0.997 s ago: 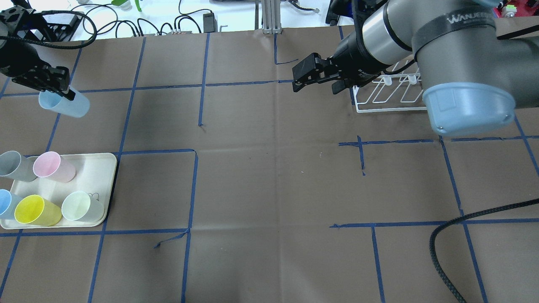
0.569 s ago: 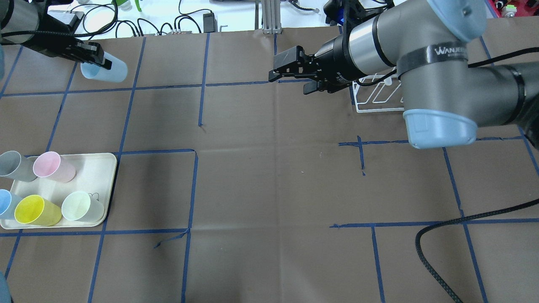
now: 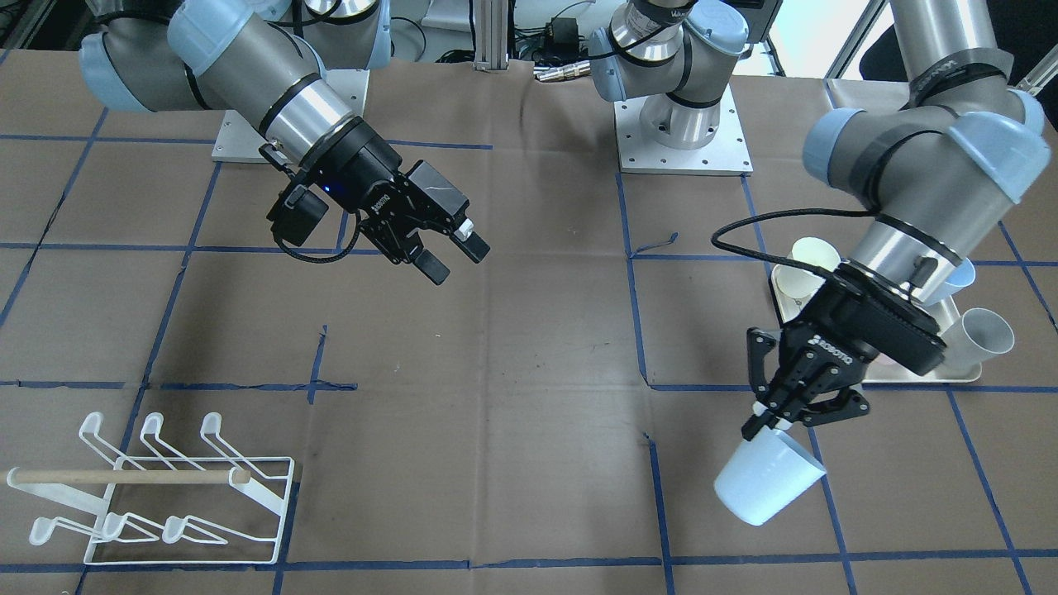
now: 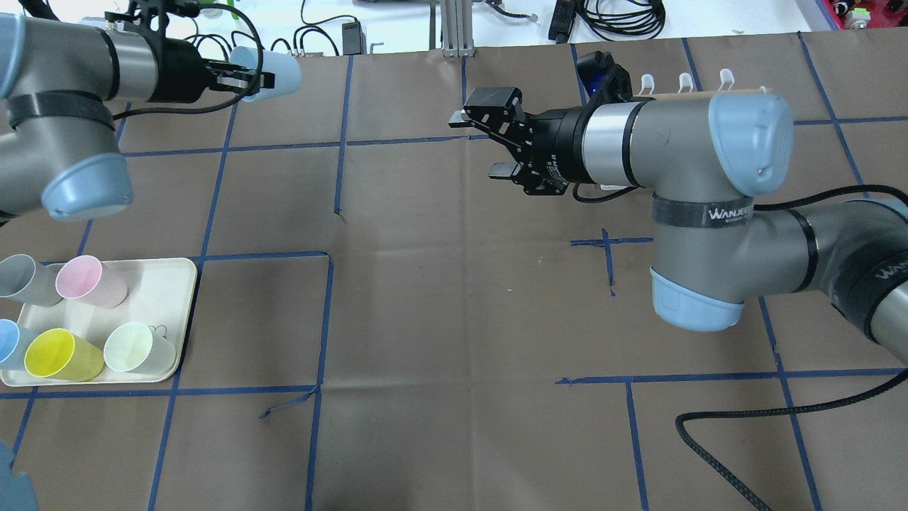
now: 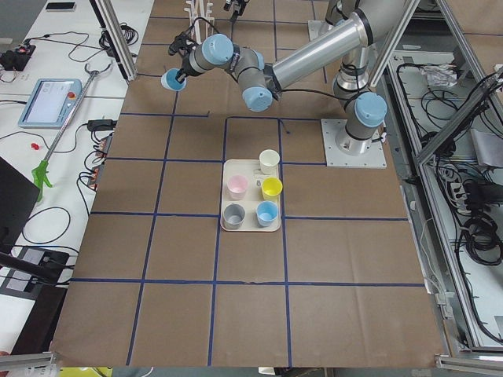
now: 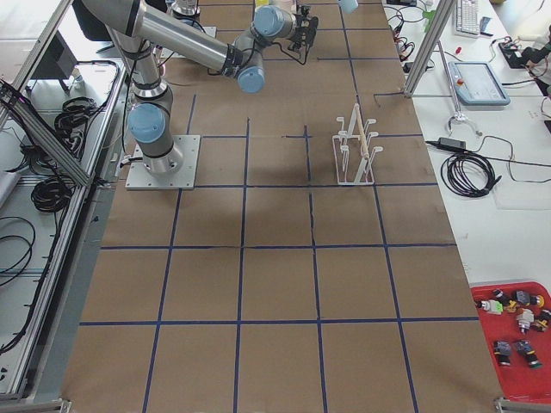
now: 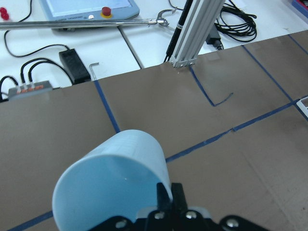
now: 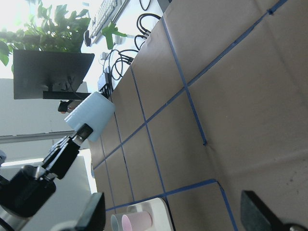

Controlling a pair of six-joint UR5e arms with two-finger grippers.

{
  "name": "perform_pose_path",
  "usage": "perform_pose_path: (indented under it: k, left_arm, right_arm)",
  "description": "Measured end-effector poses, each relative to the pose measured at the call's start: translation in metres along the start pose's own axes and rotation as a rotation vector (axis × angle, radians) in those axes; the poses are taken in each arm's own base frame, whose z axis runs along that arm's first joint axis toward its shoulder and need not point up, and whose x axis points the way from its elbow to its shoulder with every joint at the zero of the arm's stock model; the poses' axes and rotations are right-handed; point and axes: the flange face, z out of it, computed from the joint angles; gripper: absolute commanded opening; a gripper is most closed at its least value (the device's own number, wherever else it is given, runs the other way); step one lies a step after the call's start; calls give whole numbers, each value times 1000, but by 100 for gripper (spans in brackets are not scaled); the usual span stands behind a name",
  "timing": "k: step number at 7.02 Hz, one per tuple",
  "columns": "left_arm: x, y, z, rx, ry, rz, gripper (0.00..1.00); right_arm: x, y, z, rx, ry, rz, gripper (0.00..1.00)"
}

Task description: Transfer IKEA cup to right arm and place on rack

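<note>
My left gripper (image 4: pixel 241 77) is shut on the rim of a pale blue cup (image 4: pixel 268 69) and holds it tilted in the air above the far left of the table. The cup also shows in the front view (image 3: pixel 764 487) and in the left wrist view (image 7: pixel 115 178). My right gripper (image 4: pixel 474 147) is open and empty over the far middle, facing left towards the cup, with a wide gap between them. The right wrist view shows the cup (image 8: pixel 91 115) far off. The white wire rack (image 3: pixel 165 496) stands at the far right, mostly hidden behind the right arm in the overhead view.
A cream tray (image 4: pixel 170 298) at the near left holds several cups: grey, pink, blue, yellow and pale green. A braided black cable (image 4: pixel 745 419) lies across the near right. Cables and equipment lie beyond the table's far edge.
My left gripper has carried the blue cup farther away and to the right, towards the middle. My right arm has swung over the rack and its gripper has moved slightly left, still open.
</note>
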Motion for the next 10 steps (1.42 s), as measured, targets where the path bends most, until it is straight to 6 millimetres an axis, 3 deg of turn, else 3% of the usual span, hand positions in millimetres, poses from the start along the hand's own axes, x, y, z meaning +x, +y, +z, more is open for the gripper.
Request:
perform_pose_path:
  k: [3, 6, 10]
  left_arm:
    - [85, 31, 31, 191, 109, 180, 0]
    - [147, 36, 54, 292, 226, 175, 0]
    - [176, 57, 47, 378, 245, 24, 0]
  right_arm:
    - [8, -6, 7, 71, -120, 153, 99]
    - [9, -20, 8, 163, -103, 232, 100]
    - [13, -23, 9, 210, -90, 285, 98]
